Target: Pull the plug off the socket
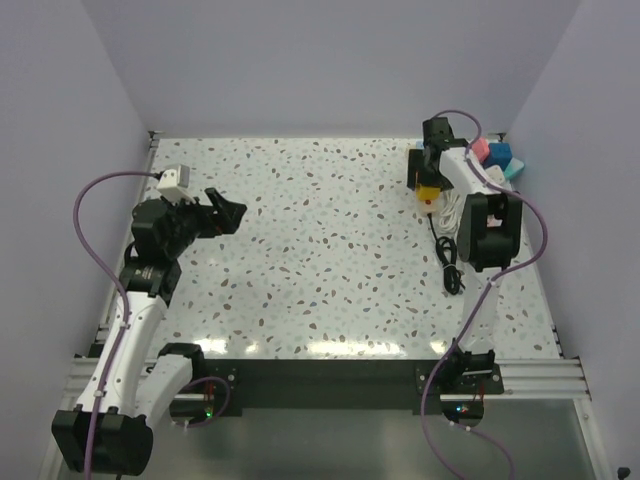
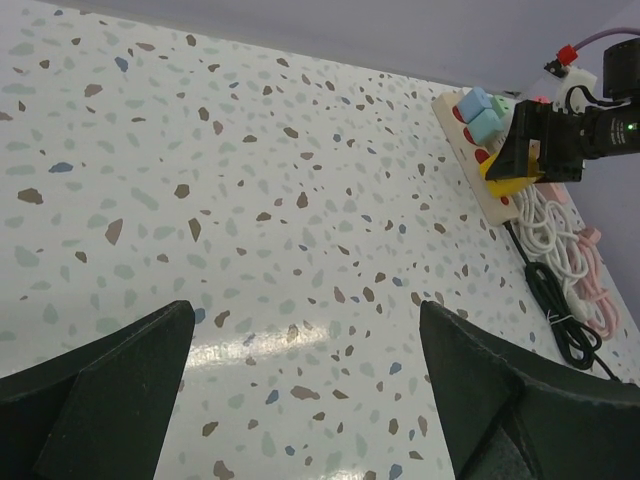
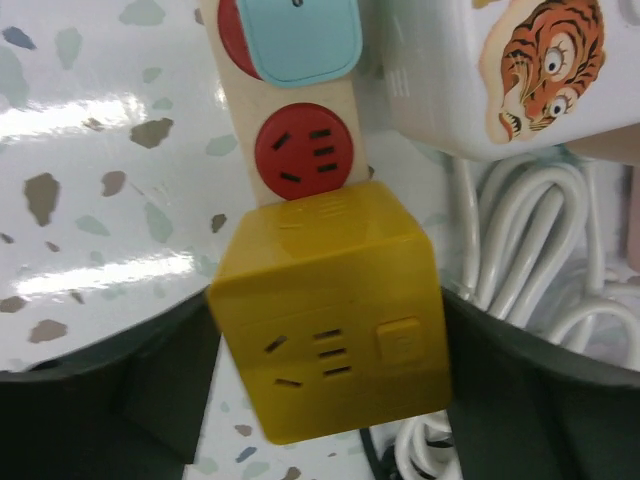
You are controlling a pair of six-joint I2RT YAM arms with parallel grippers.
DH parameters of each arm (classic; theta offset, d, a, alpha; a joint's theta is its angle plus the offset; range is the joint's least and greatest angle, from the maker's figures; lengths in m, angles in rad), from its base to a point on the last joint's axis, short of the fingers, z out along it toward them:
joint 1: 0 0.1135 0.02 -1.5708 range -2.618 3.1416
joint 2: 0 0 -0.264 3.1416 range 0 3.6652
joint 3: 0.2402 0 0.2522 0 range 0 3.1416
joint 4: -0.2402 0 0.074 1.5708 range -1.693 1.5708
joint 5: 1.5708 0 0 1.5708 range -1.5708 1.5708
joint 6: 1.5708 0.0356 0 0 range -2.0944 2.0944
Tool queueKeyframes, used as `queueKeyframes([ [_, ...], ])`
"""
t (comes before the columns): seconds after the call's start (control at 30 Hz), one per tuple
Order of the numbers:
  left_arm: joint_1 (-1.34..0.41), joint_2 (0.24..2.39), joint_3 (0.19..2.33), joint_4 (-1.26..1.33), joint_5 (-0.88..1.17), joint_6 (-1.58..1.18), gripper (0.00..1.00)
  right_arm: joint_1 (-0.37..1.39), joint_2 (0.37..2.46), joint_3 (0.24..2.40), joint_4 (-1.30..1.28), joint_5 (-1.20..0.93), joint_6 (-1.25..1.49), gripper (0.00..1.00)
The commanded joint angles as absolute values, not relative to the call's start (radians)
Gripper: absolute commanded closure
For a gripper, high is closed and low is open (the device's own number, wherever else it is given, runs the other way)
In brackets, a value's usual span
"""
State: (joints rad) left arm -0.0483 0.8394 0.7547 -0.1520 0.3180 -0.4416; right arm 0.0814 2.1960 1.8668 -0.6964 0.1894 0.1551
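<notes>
While the left hand [image 1: 225,212] hangs released over the left side of the white speckled terrazzo bench [image 1: 320,250], its two black fingers [image 2: 100,390] spread wide with nothing between them, the right hand [image 1: 428,185] is stretched to the far right corner. There it is lowered over the yellow cube-shaped plastic plug [image 3: 330,310].

The plug sits on the end of the cream plastic socket strip [image 3: 240,110], not pulled off. Just beyond it on the strip is a bare round red socket [image 3: 302,150], and past that a pale blue rounded plug [image 3: 300,35] covers another red socket.

In the right wrist view the dark fingers [image 3: 100,400] of the right hand stand on either side of the yellow cube, close against its two flanks. They are not yet clenched on it, only beside it.

Next to the strip lies a white block bearing a tiger picture [image 3: 510,70], with coiled white cables [image 3: 520,230] just under it. From above, a bundled black cable [image 1: 447,262] lies on the bench nearer the arm bases. Pink and blue cube plugs [image 1: 495,155] show at the far end, by the corner of the pale walls.
</notes>
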Motion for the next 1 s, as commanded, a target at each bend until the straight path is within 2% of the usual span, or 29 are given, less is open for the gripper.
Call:
queueKeyframes([
  [0.0,-0.055,0.847,0.756,-0.133,0.322,-0.42,0.0,0.084,2.21,1.925,-0.704,0.155,0.17,0.31],
  [0.07,-0.055,0.845,0.753,-0.133,0.324,-0.419,0.0,0.087,2.186,1.911,-0.703,0.146,0.173,0.45],
  [0.1,-0.055,0.845,0.75,-0.133,0.322,-0.419,0.0,0.089,2.174,1.902,-0.7,0.126,0.176,0.6],
  [0.23,-0.055,0.838,0.741,-0.133,0.321,-0.417,0.0,0.113,2.12,1.843,-0.692,0.089,0.172,0.88],
  [0.33,-0.055,0.833,0.726,-0.133,0.318,-0.417,0.0,0.172,2.073,1.792,-0.678,0.075,0.163,0.96],
  [0.4,-0.055,0.833,0.715,-0.141,0.313,-0.419,0.0,0.251,2.04,1.752,-0.67,0.066,0.152,1.0],
  [0.67,-0.055,0.821,0.687,-0.163,0.31,-0.425,0.0,0.559,1.938,1.608,-0.584,0.04,0.161,1.0],
  [0.83,-0.055,0.844,0.675,-0.184,0.299,-0.443,0.0,0.707,1.864,1.502,-0.546,0.069,0.204,1.0],
  [0.97,-0.058,0.885,0.634,-0.152,0.299,-0.488,0.0,0.761,1.806,1.418,-0.496,0.146,0.299,1.0],
])
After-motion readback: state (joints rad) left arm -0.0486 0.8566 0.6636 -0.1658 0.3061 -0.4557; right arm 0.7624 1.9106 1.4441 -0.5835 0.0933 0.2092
